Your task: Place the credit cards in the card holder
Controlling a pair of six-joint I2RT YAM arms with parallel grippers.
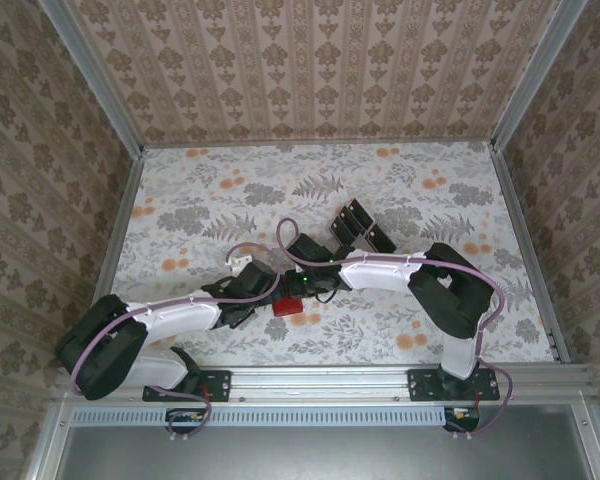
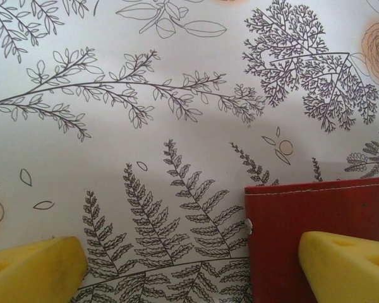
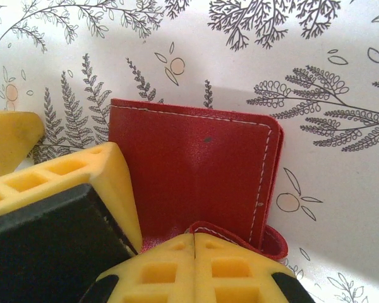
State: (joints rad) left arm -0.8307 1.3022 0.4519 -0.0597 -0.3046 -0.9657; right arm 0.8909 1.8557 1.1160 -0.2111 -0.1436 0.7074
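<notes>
Card holder point(image 3: 196, 164), red, roughly square and leather-like, with pale stitching along its rounded edges, is lying flat on the worktop point(image 1: 200, 200) between the two claws. Right claw point(image 3: 194, 243) is pressing its ribbed yellow fingers together at the holder's near edge, where a small red flap is curling up against the tips. Whether that flap is pinched cannot be told. Left claw point(image 2: 189, 268) is standing spread wide with the holder's side edge between its fingers point(image 2: 350, 265). One blunt yellow wedge is overlapping the holder near a small metal stud point(image 2: 248, 225), and the other is showing over bare worktop.

Outward, the white-shelled left arm point(image 1: 170, 315) and right arm point(image 1: 380, 270) are bending inward, bringing both wrists together near the worktop's middle. Credit cards point(image 1: 358, 225), thin black rectangles, are sitting in a close slanted cluster just beyond the right arm, apart from the holder.

Smooth pale sheeting printed with grey ferns, branches and orange blossoms is covering the worktop. Walls point(image 1: 310, 70) papered in a beige damask stripe are enclosing it on three sides. Grey metal rails point(image 1: 320, 378) are framing the corners and the near edge.
</notes>
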